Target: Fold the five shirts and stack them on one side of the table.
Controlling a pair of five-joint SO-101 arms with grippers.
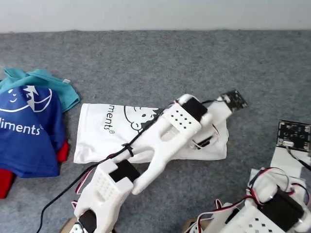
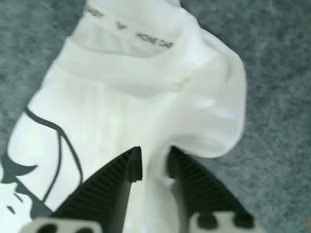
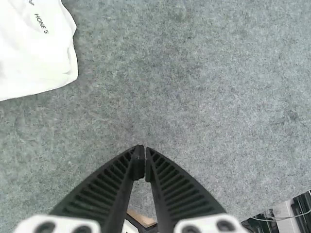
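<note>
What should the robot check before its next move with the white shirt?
1. Left gripper holding the white shirt: not ok, cloth lies between its opening jaws.
2. Right gripper out of the way: ok, shut over bare table beside the shirt.
3. White shirt flat: not ok, bunched by the left gripper.
4. Blue shirt, teal shirt, red shirt folded: not ok, a loose heap.
5. All five shirts here: cannot tell; four show.
</note>
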